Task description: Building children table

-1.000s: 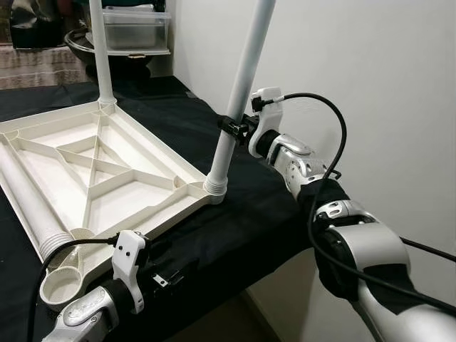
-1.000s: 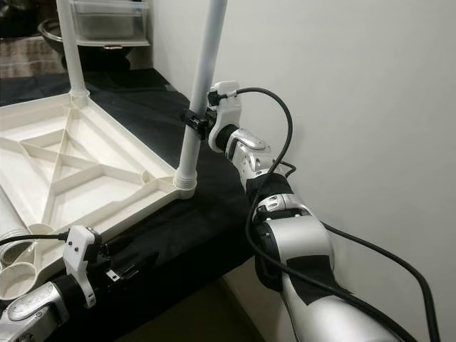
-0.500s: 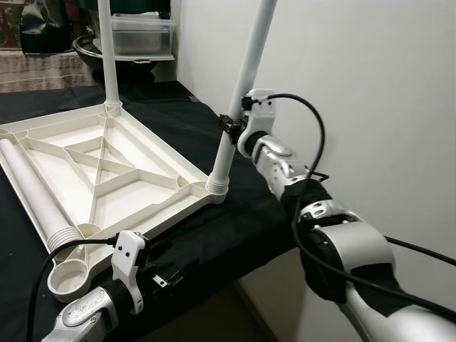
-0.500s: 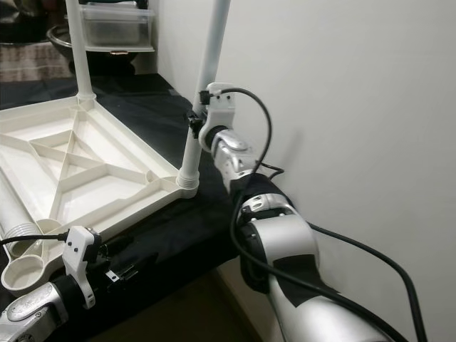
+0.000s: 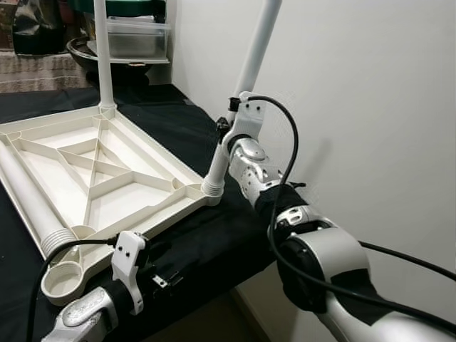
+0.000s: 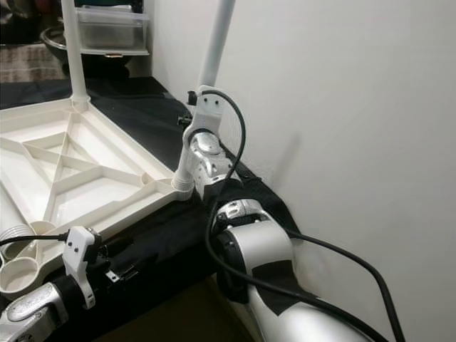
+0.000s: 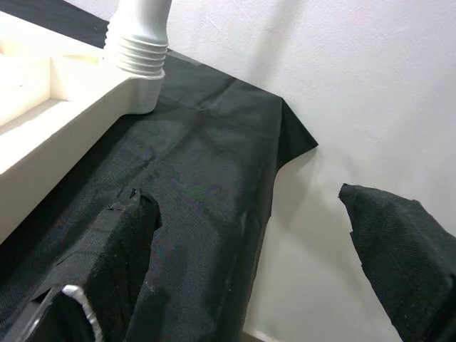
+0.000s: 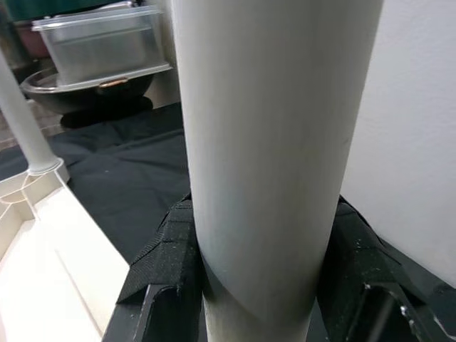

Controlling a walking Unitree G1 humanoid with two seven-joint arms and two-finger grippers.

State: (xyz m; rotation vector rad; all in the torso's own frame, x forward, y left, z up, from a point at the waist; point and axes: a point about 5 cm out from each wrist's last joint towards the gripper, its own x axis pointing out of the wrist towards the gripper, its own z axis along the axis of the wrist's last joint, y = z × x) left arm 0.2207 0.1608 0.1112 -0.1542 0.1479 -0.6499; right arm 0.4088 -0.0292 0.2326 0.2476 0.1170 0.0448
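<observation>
The white table top [image 5: 121, 192] lies upside down on a black cloth. One white leg [image 5: 102, 57] stands in its far corner. Another leg [image 5: 246, 78] stands in the near right corner socket [image 5: 212, 188], leaning slightly toward the wall. My right gripper [image 5: 223, 130] is shut on this leg a little above the socket; its black fingers [image 8: 167, 274] press both sides of the tube [image 8: 271, 142]. A loose leg [image 5: 28, 203] rests along the top's left side, beside an empty corner socket [image 5: 60, 280]. My left gripper [image 7: 249, 228] is open over the cloth at the front edge.
A white wall [image 5: 370, 107] runs close along the right, just past the cloth's edge [image 7: 285, 135]. At the back stand a clear plastic bin [image 5: 135, 35] and a dark bowl [image 5: 82, 50]. The cloth drops off at the front.
My right wrist has swung round the held leg, from its right side toward the front, still shut on it. The view has shifted a little. The left arm is unmoved.
</observation>
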